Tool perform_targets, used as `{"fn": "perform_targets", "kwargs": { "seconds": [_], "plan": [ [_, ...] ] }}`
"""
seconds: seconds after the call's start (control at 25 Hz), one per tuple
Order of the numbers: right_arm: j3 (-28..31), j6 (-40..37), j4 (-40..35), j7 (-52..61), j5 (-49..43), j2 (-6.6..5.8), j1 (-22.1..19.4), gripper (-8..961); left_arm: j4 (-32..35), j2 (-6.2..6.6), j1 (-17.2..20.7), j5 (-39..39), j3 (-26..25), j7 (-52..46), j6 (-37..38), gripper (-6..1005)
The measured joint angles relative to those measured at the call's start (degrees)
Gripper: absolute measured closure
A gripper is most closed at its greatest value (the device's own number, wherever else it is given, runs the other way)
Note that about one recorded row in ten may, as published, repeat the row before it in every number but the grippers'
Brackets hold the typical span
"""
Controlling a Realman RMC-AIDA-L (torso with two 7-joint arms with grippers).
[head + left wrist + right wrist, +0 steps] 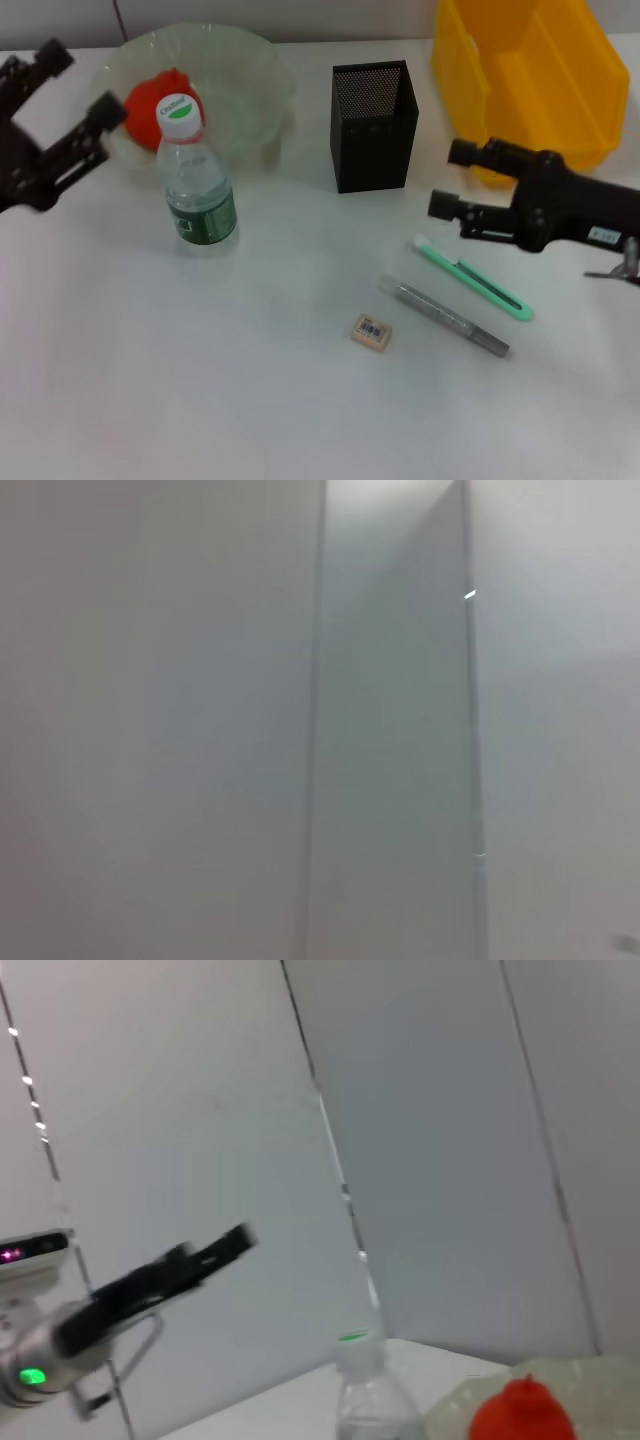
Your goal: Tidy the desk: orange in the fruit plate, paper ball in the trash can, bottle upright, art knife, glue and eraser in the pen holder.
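The orange (150, 100) lies in the glass fruit plate (255, 75) at the back left; it also shows in the right wrist view (520, 1412). In front of the plate the bottle (197, 185) stands upright. The black mesh pen holder (373, 125) is at the back centre, with the yellow trash can (530, 70) to its right. On the table lie the green art knife (470, 278), the grey glue (445, 317) and the eraser (371, 331). My left gripper (78, 85) hovers open left of the plate. My right gripper (450, 178) is open above the art knife's far end. The paper ball is out of view.
The left wrist view shows only pale wall panels. In the right wrist view the left arm (150, 1285) appears farther off, left of the bottle's cap (355, 1355). White table surface stretches along the front.
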Motion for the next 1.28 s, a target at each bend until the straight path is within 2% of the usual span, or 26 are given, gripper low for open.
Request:
{"fn": "perform_targets", "kwargs": {
  "seconds": [0.08,0.16,0.24,0.36,0.44,0.52,0.68,0.84,0.96,1.28],
  "plan": [
    [-0.27,-0.11,-5.69,5.06,-0.23,-0.05,-0.3,123,0.2,2.08,0.19,3.28,0.77,-1.73,3.03,210],
    [-1.52,-0.48,-15.02,14.05,-2.0,-0.25,-0.62,123,0.43,3.85,-0.35,9.04,1.11,-3.23,5.0,212],
    [-4.03,-1.32,-26.8,26.9,-6.91,-0.5,-0.75,123,1.0,4.55,-1.3,15.66,1.05,-4.76,5.74,214],
    [-8.67,-4.4,-45.72,47.02,-19.03,-0.62,1.03,124,1.73,4.27,-2.24,22.74,0.62,-6.39,4.92,214],
    [-11.37,-7.45,-53.6,56.11,-26.9,-0.51,3.3,124,1.77,3.73,-2.4,23.99,0.55,-6.43,3.93,214],
    [-16.13,-11.16,-59.95,64.8,-36.24,-0.36,7.3,124,1.73,3.35,-2.4,24.29,0.54,-6.4,3.16,214],
    [-27.57,-13.36,-59.68,72.42,-47.49,0.13,12.93,125,1.75,2.91,-2.75,25.64,0.98,-6.54,2.67,214],
    [-39.75,-6.47,-52.66,76.93,-53.64,0.77,15.62,150,1.76,2.57,-4.05,29.7,0.9,-7.15,2.11,214],
    [-44.12,-1.27,-47.72,78.74,-53.85,0.8,16.53,168,1.75,2.49,-4.73,31.77,0.78,-7.25,1.67,214],
    [-50.03,10.16,-36.24,81.18,-53.54,0.97,18.47,218,1.66,2.0,-4.96,32.46,0.88,-7.82,-1.87,214]
  ]
}}
